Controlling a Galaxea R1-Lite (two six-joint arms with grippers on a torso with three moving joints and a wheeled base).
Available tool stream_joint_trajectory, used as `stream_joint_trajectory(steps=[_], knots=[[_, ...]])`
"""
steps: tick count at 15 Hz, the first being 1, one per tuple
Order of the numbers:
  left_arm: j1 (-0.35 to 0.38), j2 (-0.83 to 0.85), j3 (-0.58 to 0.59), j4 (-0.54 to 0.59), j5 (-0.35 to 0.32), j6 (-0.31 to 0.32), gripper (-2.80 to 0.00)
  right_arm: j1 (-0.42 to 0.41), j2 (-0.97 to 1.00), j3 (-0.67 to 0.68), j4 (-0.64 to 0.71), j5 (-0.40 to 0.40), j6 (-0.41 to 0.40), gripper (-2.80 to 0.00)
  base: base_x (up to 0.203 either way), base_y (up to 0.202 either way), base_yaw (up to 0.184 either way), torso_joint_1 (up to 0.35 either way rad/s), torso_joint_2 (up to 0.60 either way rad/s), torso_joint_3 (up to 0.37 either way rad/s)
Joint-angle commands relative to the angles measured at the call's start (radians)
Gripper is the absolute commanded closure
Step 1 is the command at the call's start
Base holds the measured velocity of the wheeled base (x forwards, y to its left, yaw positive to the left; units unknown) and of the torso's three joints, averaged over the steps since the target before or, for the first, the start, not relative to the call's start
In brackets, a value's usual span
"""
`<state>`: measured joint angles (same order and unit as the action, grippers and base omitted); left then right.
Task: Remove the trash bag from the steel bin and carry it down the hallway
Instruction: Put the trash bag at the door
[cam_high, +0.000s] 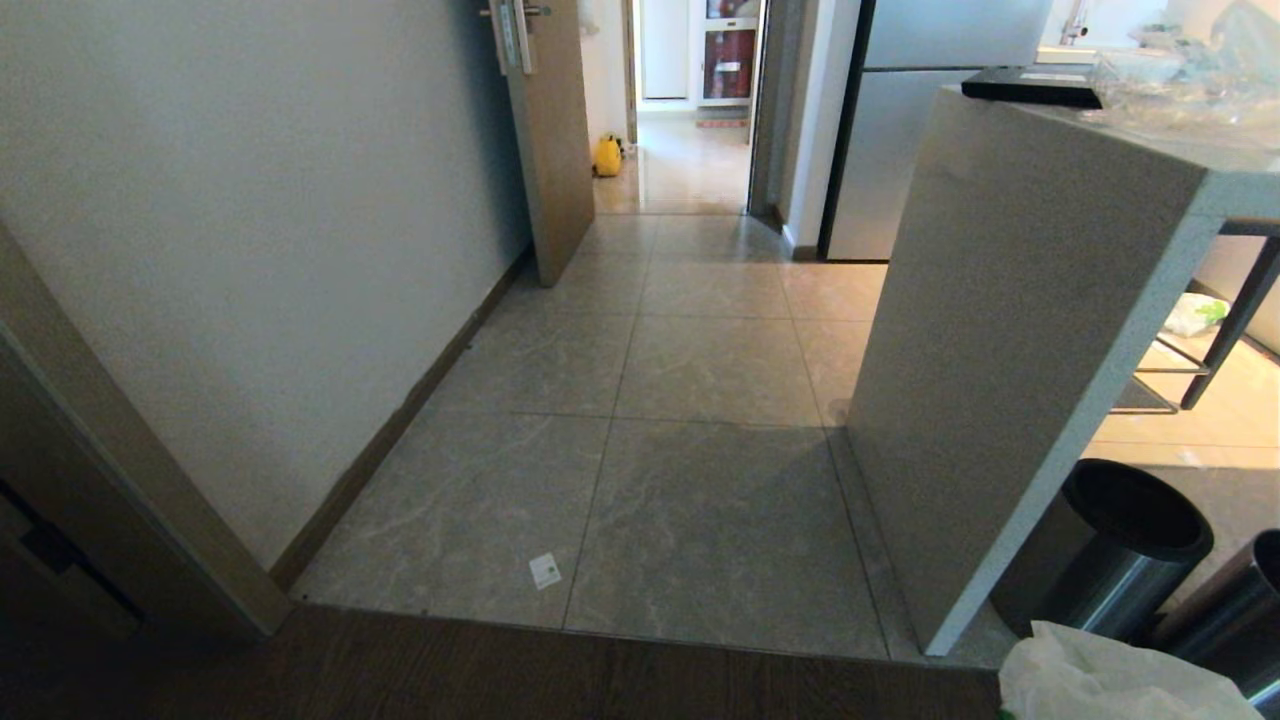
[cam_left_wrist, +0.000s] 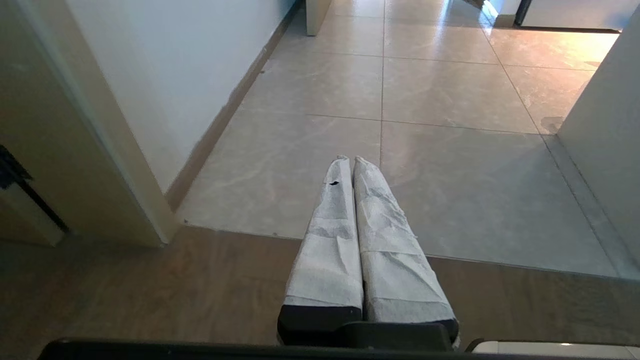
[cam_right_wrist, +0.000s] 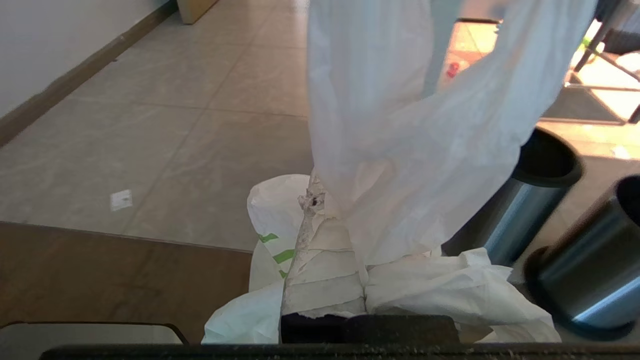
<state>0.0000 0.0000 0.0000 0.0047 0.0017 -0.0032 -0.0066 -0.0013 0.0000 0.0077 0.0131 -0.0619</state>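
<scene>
I have the right gripper (cam_right_wrist: 320, 197) clamped tight on the trash bag (cam_right_wrist: 400, 165), whose thin white plastic drapes over the taped fingers (cam_right_wrist: 325, 280) and bunches below them, green print showing. It hangs out of the steel bin (cam_right_wrist: 520, 200), which stands empty beside a second steel bin (cam_right_wrist: 590, 270) at the foot of a grey counter (cam_high: 1000, 330). My left gripper (cam_left_wrist: 350, 162) is pressed closed on nothing above the tiled hallway (cam_high: 700, 370).

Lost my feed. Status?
Right gripper shut on trash bag, out of steel bin. Left gripper shut, empty. Hallway ahead.
</scene>
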Motion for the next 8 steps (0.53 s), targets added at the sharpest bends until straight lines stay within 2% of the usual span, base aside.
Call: stream_joint_trajectory(steps=[1, 4, 8], knots=[[0.000, 0.000, 0.000, 0.000, 0.000, 0.000, 0.00, 0.000, 0.001, 0.000, 0.000, 0.001, -0.001, 0.00, 0.000, 0.189, 0.000, 0.002, 0.00, 0.004], [0.000, 0.000, 0.000, 0.000, 0.000, 0.003, 0.00, 0.000, 0.000, 0.000, 0.000, 0.001, -0.001, 0.00, 0.000, 0.131, 0.004, 0.002, 0.00, 0.001], [0.000, 0.000, 0.000, 0.000, 0.000, 0.005, 0.00, 0.000, 0.000, 0.000, 0.000, 0.001, -0.001, 0.00, 0.000, 0.000, 0.000, 0.000, 0.00, 0.000]])
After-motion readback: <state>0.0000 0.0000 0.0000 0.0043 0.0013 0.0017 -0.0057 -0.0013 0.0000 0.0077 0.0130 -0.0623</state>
